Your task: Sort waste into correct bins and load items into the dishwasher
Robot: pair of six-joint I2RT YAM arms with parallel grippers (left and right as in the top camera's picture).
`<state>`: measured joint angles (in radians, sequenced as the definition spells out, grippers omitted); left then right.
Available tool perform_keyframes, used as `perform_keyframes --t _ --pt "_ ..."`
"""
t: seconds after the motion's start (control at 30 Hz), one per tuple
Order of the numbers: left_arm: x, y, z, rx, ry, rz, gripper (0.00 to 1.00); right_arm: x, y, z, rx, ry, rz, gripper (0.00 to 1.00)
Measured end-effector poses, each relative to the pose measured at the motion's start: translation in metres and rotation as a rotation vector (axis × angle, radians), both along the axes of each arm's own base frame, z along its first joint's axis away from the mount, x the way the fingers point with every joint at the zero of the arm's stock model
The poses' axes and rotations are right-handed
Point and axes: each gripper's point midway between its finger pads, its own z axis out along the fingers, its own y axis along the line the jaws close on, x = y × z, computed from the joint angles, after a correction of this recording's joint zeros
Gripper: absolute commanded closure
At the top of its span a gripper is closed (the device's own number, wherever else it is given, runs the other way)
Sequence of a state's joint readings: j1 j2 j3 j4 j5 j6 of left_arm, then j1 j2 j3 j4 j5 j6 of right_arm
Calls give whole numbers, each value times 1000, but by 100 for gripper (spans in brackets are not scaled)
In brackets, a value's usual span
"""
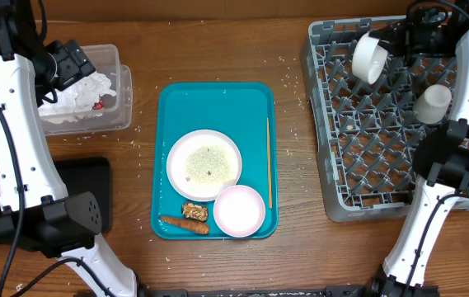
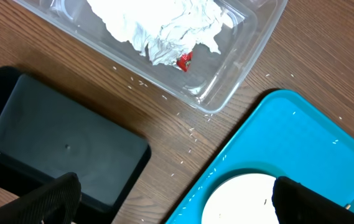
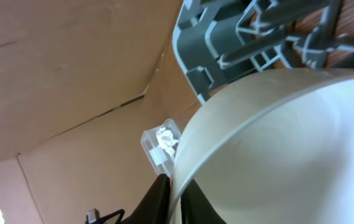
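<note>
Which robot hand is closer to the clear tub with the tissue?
Left. The left gripper hovers open over the clear tub; the right gripper is far across the table, gripping a bowl at the dish rack.

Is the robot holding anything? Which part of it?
The right gripper pinches a bowl by its rim, over the rack. The left gripper is open and holds nothing.

Left claw (image 2: pixel 177 200) gapes wide, while right claw (image 3: pixel 178 200) is pinched nearly closed.
</note>
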<state>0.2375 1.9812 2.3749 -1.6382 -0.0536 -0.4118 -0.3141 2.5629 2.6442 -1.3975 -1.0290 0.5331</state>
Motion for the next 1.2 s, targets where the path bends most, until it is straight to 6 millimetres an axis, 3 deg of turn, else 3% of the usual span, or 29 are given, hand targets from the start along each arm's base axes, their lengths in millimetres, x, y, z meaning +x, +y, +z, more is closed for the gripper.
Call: perform_keyframes --t 0.27,0.57,0.73,0.9,1.0,1.1,1.2 --pt "0 0 0 0 -1 0 0 -1 -23 -3 -31 -10 -33 88" --pt "0 0 0 0 -1 0 0 -6 -28 -6 -38 13 -43 87" --pt "0 0 0 1 -1 0 0 -27 -59 -6 -124 105 -117 84" --pt "5 1 2 5 -22 0 0 -54 -102 -4 -264 188 -205 73" --pt "8 2 3 9 -36 0 0 -65 -120 6 -339 190 -243 65" --pt "8 2 3 9 -35 0 0 -74 -125 24 -401 177 -264 61" --pt "7 2 2 7 -29 0 0 -86 -123 55 -462 136 -285 61"
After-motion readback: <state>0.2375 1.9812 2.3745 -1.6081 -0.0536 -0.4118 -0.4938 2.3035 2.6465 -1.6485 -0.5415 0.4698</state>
